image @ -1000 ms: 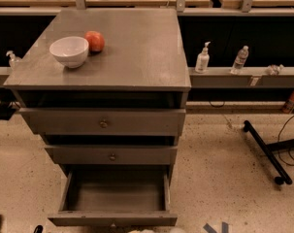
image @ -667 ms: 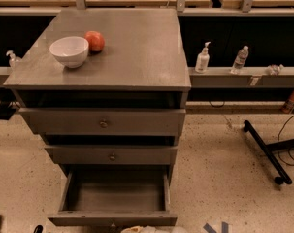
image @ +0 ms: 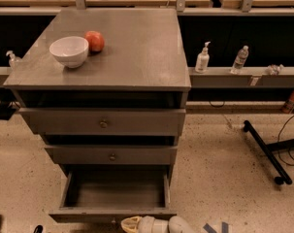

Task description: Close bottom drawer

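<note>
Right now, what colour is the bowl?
White. Camera view shows the bowl best; gripper by the bottom drawer.

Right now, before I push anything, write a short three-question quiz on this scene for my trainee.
1. True or false: the grey wooden bottom drawer with the small round knob stands pulled out.
2. What lies beside the white round bowl on the grey cabinet top? A. a red-orange round fruit B. a mug C. a spoon
3. Where is the pale gripper?
Key: 1 true. 2 A. 3 at the lower picture edge, just in front of the bottom drawer's front panel.
</note>
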